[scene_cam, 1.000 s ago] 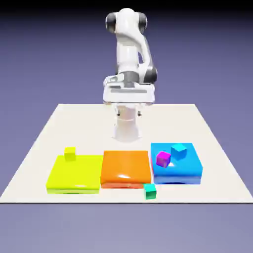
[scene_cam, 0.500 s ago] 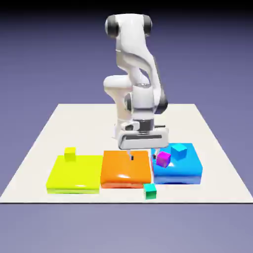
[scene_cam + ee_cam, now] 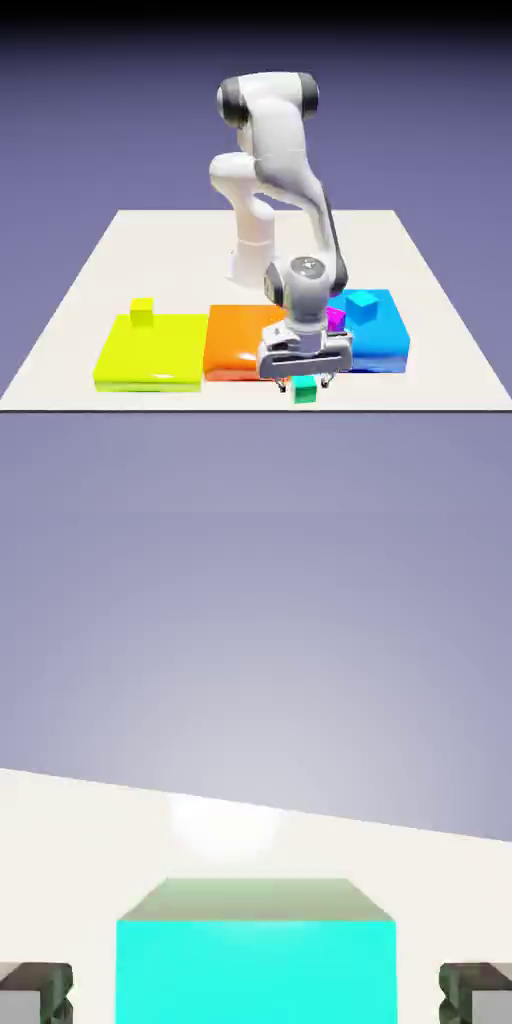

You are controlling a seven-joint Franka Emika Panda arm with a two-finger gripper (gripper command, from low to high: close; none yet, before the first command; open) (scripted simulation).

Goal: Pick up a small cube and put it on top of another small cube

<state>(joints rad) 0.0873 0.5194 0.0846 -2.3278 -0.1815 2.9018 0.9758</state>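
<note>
the pale table [image 3: 180, 260] is lying under everything, and the white arm [image 3: 285, 140] is reaching across it. the blue slab [image 3: 385, 350], the yellow slab [image 3: 150, 350] and the orange slab [image 3: 235, 345] are spreading in a row, the orange one sitting in the middle. the gripper [image 3: 303, 384] is hanging low at the near edge, its fingers standing open on both sides of the green cube [image 3: 304, 390], with gaps showing in the hand view, so it is holding nothing. that cube is resting on the table, just off the orange slab's near right corner in the exterior view. the light blue cube [image 3: 362, 304] is sitting at the blue slab, the pink cube [image 3: 336, 318] is peeking out from behind the hand, and the yellow cube [image 3: 142, 311] is standing by the yellow slab's far edge. the arm is seemingly lining up the pick; the next move is calling for centred closing, then a straight lift. no brand, label or writing is showing readably.
</note>
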